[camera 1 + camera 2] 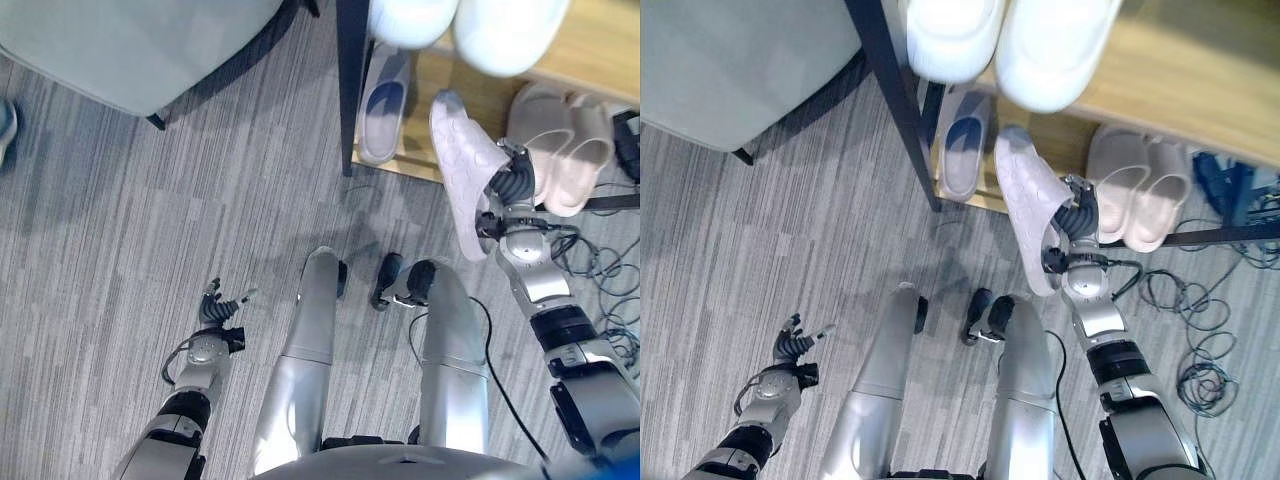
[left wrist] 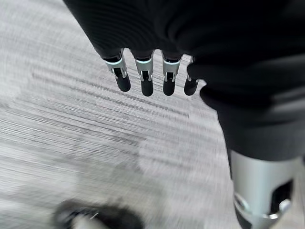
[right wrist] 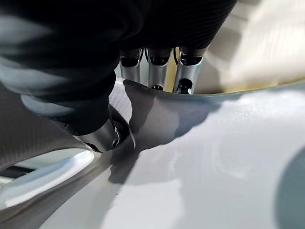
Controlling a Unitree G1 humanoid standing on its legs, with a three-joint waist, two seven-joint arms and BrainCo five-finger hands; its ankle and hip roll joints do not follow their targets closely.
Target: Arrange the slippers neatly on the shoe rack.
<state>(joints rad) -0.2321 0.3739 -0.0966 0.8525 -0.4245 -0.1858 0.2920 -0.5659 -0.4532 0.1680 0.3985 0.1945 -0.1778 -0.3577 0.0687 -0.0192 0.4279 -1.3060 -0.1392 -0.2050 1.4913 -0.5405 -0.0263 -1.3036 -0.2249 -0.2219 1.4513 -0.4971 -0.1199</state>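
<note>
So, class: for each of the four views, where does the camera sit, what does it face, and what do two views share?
Left eye view: on the head, looking down at the shoe rack; both arms show.
Right eye view: beside it, same scene; right hand grips the pale slipper.
Left wrist view: along the left hand, open over carpet.
Right wrist view: along the right hand, fingers on the slipper.
Both eye views share the beige pair.

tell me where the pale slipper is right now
The pale slipper is in the right hand, raised before the shoe rack, between the grey slipper and the beige pair.
</note>
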